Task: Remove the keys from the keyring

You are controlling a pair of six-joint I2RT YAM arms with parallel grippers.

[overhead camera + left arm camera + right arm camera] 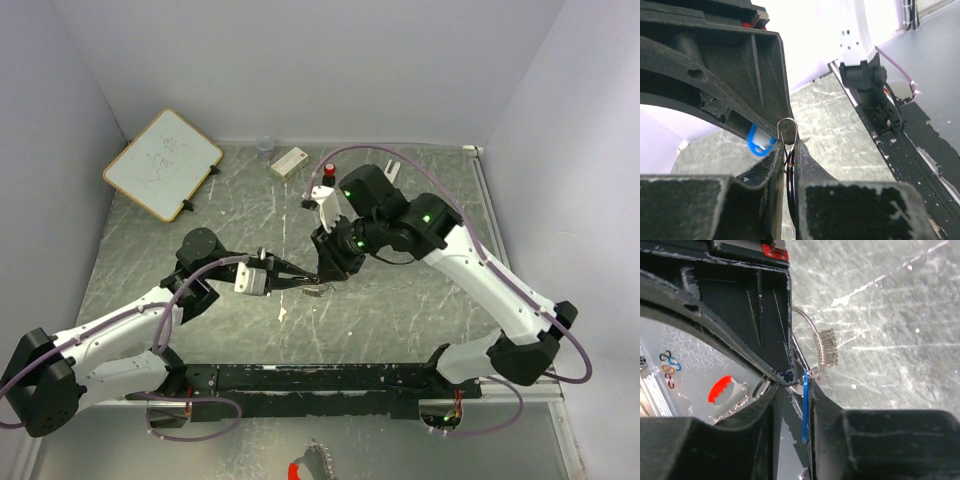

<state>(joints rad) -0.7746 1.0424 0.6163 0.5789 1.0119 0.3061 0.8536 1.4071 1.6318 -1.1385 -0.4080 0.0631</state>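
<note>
1. Nearest the left wrist lens, the left hand [791,150] has its fingers [760,180] pressed almost together on a thin wire. This is the keyring [787,129], and its silver loop pokes up just above the tips. The stretch inside the slit is dark and hard to read.
2. Tip to tip with it, the right hand [796,392] has its fingers open around the blue-headed key [805,407], which shows edge-on as a thin blue strip. In the left wrist view that key's head is half hidden under the right hand's black finger.
3. Other keys [827,346] sit in a tight silver stack on the ring, too close together to count. Whether they touch the worktop [890,315] cannot be told.
4. From overhead the bundle is a small blur under the two meeting hands.
5. Well behind lie a whiteboard [163,163], a white box [289,161] and a red-topped knob [328,172]. A red object [298,470] is cut off at the bottom edge.
</note>
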